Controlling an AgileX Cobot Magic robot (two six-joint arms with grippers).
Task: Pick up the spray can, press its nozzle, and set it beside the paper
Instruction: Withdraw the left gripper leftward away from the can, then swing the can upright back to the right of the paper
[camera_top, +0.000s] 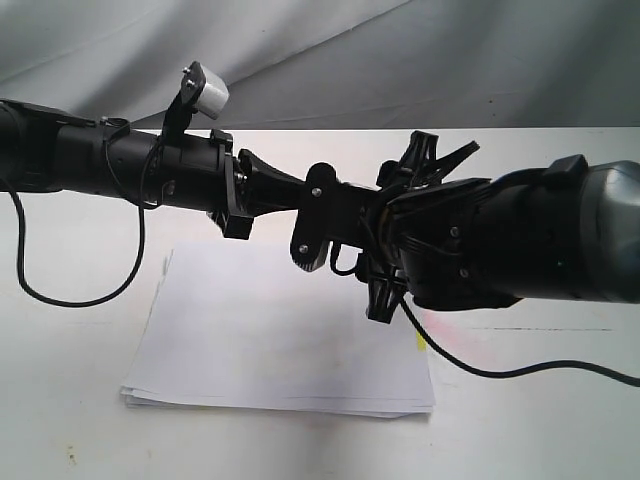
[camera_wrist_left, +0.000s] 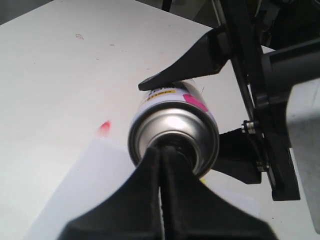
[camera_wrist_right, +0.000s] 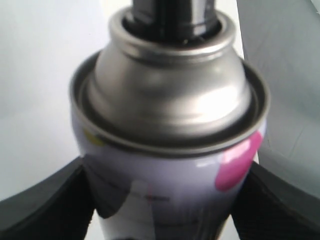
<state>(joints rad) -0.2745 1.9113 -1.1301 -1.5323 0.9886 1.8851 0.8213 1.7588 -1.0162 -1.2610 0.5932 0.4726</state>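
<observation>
The spray can (camera_wrist_right: 165, 165) is held in the air over the paper (camera_top: 270, 340), and my right gripper (camera_wrist_right: 167, 200) is shut on its white-labelled body, one finger on each side. Its silver domed rim (camera_wrist_left: 172, 132) faces the left wrist camera, with a pink mark (camera_wrist_left: 195, 102) on the label. My left gripper (camera_wrist_left: 161, 150) is shut, fingers together, and their tips rest on the black nozzle (camera_wrist_right: 170, 15) at the dome's centre. In the exterior view the left gripper (camera_top: 318, 222) and the right gripper (camera_top: 378, 235) meet mid-air and hide the can.
The white table (camera_top: 560, 430) carries the paper stack with its yellow tab (camera_top: 420, 341) at the right edge. A pink stain (camera_wrist_left: 103, 128) marks the table beside the paper. A black cable (camera_top: 500, 371) trails from the right arm. Grey cloth (camera_top: 400, 60) hangs behind.
</observation>
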